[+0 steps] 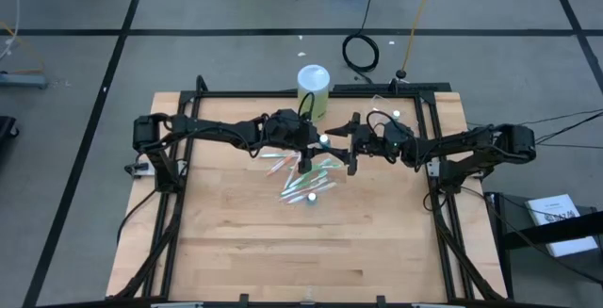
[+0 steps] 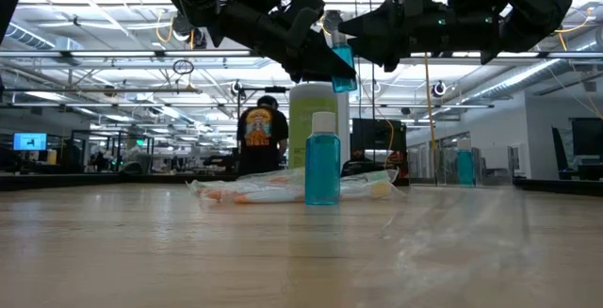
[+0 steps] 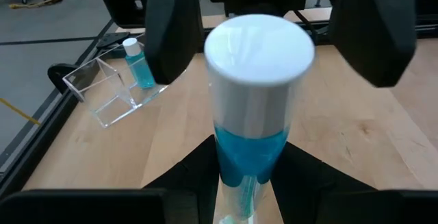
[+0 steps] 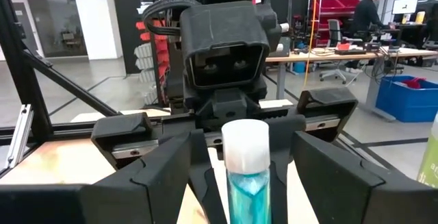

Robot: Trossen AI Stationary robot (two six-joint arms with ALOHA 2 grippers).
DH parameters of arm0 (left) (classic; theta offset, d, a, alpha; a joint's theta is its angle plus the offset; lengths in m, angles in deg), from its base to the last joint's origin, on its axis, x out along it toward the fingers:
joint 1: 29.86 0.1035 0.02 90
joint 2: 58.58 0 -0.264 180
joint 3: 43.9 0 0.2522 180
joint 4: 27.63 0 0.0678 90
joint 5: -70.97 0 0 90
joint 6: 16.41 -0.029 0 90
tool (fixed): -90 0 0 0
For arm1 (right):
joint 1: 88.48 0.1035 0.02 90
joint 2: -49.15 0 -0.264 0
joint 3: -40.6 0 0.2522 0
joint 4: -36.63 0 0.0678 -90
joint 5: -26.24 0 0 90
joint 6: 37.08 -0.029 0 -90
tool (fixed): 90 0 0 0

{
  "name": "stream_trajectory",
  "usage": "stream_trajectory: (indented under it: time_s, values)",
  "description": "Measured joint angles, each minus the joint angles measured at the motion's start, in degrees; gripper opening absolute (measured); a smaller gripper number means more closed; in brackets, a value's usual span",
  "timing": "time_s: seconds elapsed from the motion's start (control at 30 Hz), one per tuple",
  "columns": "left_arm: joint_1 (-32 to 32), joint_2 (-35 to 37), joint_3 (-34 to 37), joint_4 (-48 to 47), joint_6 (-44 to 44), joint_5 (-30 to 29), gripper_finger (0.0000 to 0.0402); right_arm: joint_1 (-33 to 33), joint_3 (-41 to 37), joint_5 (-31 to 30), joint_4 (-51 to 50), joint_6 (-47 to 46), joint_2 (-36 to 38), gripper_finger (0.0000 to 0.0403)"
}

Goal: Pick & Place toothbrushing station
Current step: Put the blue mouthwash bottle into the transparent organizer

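Note:
My left gripper (image 3: 250,183) is shut on a small teal tube with a white cap (image 3: 259,53), held above the table. My right gripper (image 4: 246,183) faces it, open; its fingers (image 3: 171,32) stand on either side of the tube's cap without touching it. Below, several toothbrushes (image 2: 283,187) lie flat in a loose pile (image 1: 306,181), and a second teal tube (image 2: 321,171) stands upright on its base in front of them. A clear plastic holder (image 3: 102,90) sits on the table with a third teal tube (image 3: 140,63) in it. My left gripper pinches the lower part of the tube's teal body (image 3: 248,172) between its two fingers. The tube stands about upright in the hold, cap on top, lifted clear of the table (image 2: 343,63).
A lime-green cylinder with a white lid (image 1: 313,87) stands at the table's far edge, behind the grippers. A black frame (image 1: 433,138) runs round the wooden table top. A person (image 2: 261,134) stands in the room beyond the table. Bare wood lies toward the near edge (image 1: 301,251).

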Motion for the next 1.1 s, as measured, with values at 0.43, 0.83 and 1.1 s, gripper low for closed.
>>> stream_trajectory:
  time_s: [0.43,0.83,1.1]
  values:
    - [0.0,0.0,0.0,-0.1,0.0,-0.1,0.0122,0.0,1.8,-0.2,-1.8,-0.5,-1.0,0.0247]
    - [0.0,0.0,0.0,-1.9,0.0,-0.2,0.0122,0.0,4.0,-0.2,-2.1,-0.9,-4.2,0.0247]
    - [0.1,0.0,0.0,-2.2,-0.1,-0.2,0.0122,0.0,4.0,-0.2,-3.2,-0.2,-3.8,0.0227]
